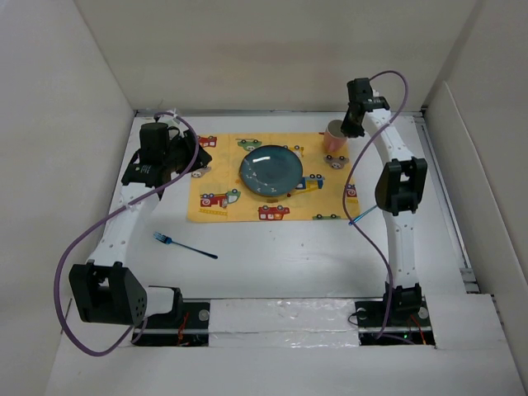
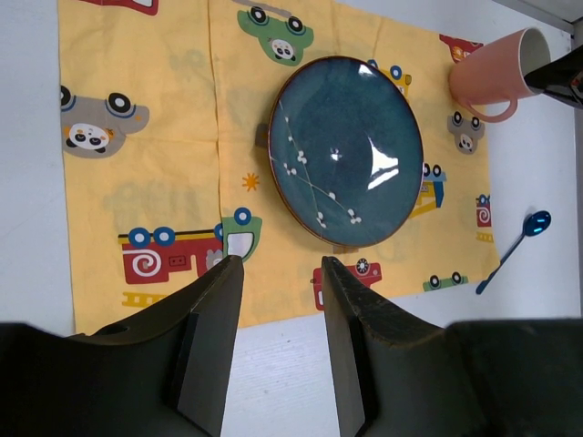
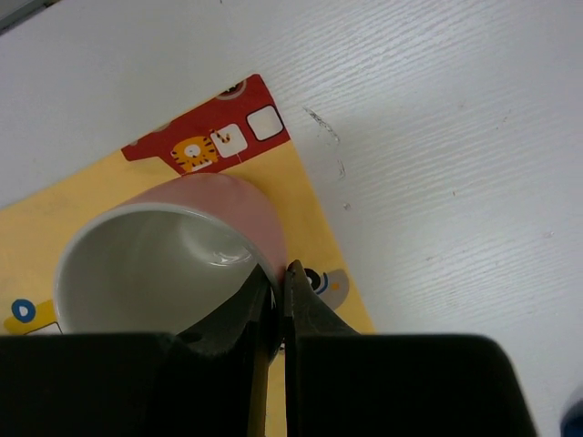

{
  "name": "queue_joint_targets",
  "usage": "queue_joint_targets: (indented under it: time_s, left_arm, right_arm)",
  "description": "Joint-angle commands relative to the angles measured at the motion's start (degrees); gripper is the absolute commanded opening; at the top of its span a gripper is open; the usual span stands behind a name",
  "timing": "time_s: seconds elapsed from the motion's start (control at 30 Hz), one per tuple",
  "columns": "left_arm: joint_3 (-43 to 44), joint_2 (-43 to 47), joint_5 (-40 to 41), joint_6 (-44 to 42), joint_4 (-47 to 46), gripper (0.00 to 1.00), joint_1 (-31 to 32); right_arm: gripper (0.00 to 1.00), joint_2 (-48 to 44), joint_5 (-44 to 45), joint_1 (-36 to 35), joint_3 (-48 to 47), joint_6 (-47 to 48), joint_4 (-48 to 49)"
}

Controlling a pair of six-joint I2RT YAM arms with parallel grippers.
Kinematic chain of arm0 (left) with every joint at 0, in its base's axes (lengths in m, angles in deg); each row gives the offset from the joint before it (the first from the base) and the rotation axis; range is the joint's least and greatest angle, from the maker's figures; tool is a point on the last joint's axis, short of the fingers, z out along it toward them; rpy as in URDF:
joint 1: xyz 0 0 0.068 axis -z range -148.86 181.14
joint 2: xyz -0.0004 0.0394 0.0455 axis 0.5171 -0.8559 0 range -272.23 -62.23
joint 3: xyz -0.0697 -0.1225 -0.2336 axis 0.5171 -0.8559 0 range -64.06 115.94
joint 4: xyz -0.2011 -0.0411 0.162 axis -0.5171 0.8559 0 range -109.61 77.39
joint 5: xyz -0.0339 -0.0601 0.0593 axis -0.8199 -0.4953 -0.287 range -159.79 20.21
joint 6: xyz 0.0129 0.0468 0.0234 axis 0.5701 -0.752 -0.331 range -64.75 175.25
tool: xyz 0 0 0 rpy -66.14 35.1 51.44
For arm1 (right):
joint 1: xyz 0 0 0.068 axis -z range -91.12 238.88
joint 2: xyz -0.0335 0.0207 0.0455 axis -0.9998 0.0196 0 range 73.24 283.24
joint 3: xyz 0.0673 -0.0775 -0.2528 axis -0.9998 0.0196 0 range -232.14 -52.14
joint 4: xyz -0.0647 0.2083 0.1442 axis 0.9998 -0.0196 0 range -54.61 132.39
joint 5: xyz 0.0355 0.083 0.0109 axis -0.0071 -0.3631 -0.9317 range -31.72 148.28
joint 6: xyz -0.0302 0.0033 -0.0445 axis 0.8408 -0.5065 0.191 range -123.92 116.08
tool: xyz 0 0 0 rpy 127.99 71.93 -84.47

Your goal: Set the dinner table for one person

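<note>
The white dinner table (image 1: 289, 264) carries a yellow car-print placemat (image 1: 216, 180) with a dark blue plate (image 1: 271, 171) on its middle. My right gripper (image 1: 353, 125) is shut on the rim of a pink mug (image 1: 334, 137) at the placemat's far right corner. In the right wrist view one finger is inside the mug (image 3: 155, 259) and one outside, at the gripper (image 3: 278, 273). My left gripper (image 2: 278, 269) is open and empty, raised over the placemat's left edge (image 1: 195, 157). The left wrist view shows the plate (image 2: 346, 150) and the mug (image 2: 492, 71).
A blue fork (image 1: 183, 245) lies on the table in front of the placemat, at the left. A blue spoon (image 2: 521, 238) lies just off the placemat's near right corner (image 1: 360, 216), by the right arm. White walls enclose the table on three sides.
</note>
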Motion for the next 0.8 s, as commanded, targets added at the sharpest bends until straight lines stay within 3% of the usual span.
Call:
queue_joint_targets:
  time_s: [0.0, 0.2, 0.4, 0.47, 0.53, 0.57, 0.6, 0.7, 0.77]
  left_arm:
    - [-0.04, 0.26, 0.23, 0.34, -2.34, 0.37, 0.19]
    - [0.05, -0.35, 0.23, 0.43, -2.51, 0.37, 0.19]
    - [2.07, -1.49, -0.83, 0.34, -1.9, 0.37, 0.19]
    - [2.86, -1.59, -2.49, 0.43, -1.63, 0.36, 0.19]
    - [2.87, -1.41, -5.73, 1.3, -1.98, 0.36, 0.19]
    - [1.82, -1.06, -7.14, 2.01, -2.51, 0.35, 0.19]
    - [1.12, -0.19, -8.38, 3.58, -3.56, 0.35, 0.19]
    - [-1.87, 1.13, -11.81, 4.65, -4.71, 0.32, 0.8]
    - [-4.06, 2.54, -12.17, 4.21, -4.36, 0.22, 0.81]
  right_arm:
    - [0.11, -1.36, 0.94, -1.09, -3.49, 0.57, 2.06]
    - [0.43, -1.97, -4.49, -1.09, -3.58, -0.66, 4.52]
    - [0.53, -10.57, -6.71, 0.84, -0.07, -1.45, 9.61]
    - [0.5, -18.7, -6.62, 2.51, 8.31, -3.46, 13.3]
    - [0.29, -25.75, -5.83, 3.65, 17.99, -6.09, 19.25]
    - [0.2, -33.1, -5.04, 4.27, 29.53, -7.24, 21.38]
    - [0.0, -36.83, -5.47, 5.76, 35.47, -7.95, 23.66]
    - [0.0, -48.24, -7.75, 7.96, 56.27, -10.94, 28.42]
    - [0.0, -52.31, -7.24, 8.76, 64.06, -12.34, 27.91]
